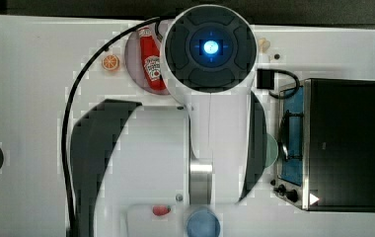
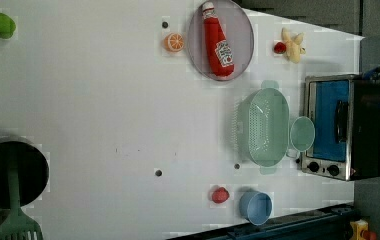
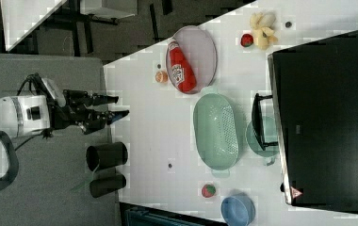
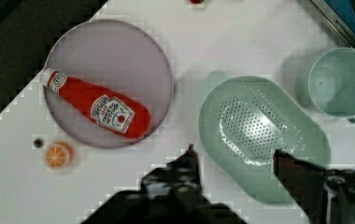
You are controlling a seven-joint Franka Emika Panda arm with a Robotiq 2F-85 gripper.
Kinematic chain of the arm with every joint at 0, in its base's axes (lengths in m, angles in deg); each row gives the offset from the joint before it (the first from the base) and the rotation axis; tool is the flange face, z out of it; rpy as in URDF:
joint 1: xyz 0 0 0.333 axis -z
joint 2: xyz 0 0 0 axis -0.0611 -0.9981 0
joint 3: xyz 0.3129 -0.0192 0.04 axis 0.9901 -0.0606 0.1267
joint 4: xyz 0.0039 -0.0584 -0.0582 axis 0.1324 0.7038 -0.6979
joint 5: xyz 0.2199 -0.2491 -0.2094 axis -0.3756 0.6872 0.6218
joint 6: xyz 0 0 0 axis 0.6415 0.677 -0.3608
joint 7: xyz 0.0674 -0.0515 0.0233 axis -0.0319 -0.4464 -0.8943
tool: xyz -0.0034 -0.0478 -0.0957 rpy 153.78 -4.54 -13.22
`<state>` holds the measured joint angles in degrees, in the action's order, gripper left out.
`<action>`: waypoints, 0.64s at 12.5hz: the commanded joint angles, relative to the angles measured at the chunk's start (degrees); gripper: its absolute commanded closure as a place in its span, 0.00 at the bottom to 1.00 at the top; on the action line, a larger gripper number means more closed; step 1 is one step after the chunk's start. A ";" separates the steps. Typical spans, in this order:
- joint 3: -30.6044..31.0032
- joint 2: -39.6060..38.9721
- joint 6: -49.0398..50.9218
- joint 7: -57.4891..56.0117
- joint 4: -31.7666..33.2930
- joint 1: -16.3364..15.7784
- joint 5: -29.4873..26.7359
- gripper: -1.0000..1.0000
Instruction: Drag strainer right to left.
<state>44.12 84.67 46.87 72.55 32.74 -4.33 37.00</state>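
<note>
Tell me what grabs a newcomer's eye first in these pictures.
The red ketchup bottle stands out most, lying on a round grey-pink plate near the left view's top. Just below it sits the mint-green strainer, with a matching mug between it and the toaster oven at the left view's right. In the wrist view the open pincer hangs above the strainer's edge.

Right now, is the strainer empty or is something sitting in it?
Empty. The strainer lies open side up, and the left view and wrist view show only its bare perforated bottom; the mug stands outside it.
</note>
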 commanded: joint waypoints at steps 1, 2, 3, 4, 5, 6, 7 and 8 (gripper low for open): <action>-2.85 31.75 14.51 5.09 17.35 1.41 1.60 0.20; -2.85 31.75 14.53 5.09 17.50 1.41 1.60 0.09; -2.82 31.69 14.38 5.10 17.99 1.38 1.58 0.00; -2.71 31.40 14.02 5.27 18.86 1.32 1.56 0.00; -2.63 30.81 13.00 5.89 20.29 1.32 1.56 0.00; -2.54 29.96 11.42 6.31 22.13 1.32 1.56 0.00; -2.49 28.92 9.42 7.08 24.25 1.32 1.56 0.00; -2.42 27.70 7.17 8.27 26.57 1.32 1.55 0.00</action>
<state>41.51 121.92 54.64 77.83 53.77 -2.13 37.93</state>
